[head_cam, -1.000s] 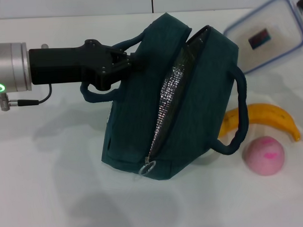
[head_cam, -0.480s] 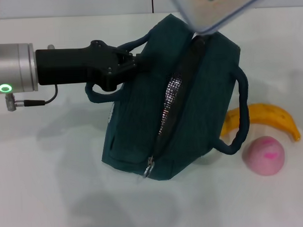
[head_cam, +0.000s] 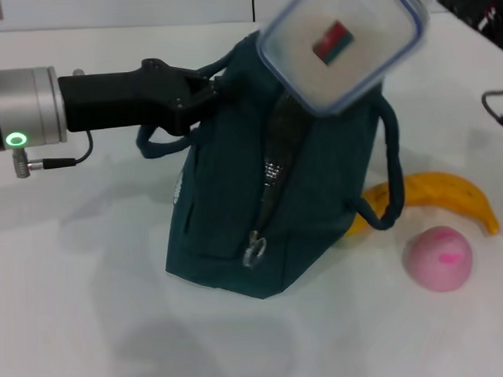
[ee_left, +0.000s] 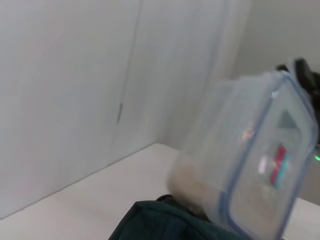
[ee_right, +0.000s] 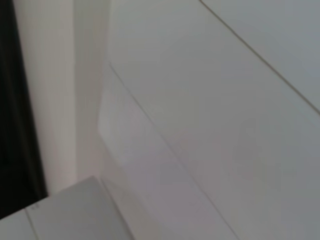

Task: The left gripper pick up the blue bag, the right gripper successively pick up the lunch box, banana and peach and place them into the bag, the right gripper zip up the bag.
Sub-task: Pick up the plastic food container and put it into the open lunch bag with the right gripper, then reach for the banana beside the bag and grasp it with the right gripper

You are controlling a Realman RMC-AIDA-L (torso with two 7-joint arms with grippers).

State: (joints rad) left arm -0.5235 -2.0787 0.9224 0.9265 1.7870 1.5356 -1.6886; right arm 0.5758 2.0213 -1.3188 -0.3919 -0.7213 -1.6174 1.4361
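Teal-blue fabric bag (head_cam: 260,196), one, stands on the white worktop (head_cam: 90,310), zip open. Left gripper (head_cam: 205,92) jaws clenched on its side fabric. One clear plastic lunch box (head_cam: 341,45) with blue-rimmed lid hangs over the bag's mouth; right gripper off-frame, jaws: cannot tell. One yellow banana (head_cam: 442,194) and one pink peach (head_cam: 437,258) beside the bag. Left wrist view shows the box's side (ee_left: 250,175); right wrist shows only wall.

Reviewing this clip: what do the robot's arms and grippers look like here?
The left arm has a silver cylindrical wrist section carrying a glowing green ring light, with a small metal connector and thin black cable beneath it. Ahead of that, the left gripper is matt black, angular, tapering toward the blue bag. Of the right arm, only a black edge with cabling shows at the head view's corner.
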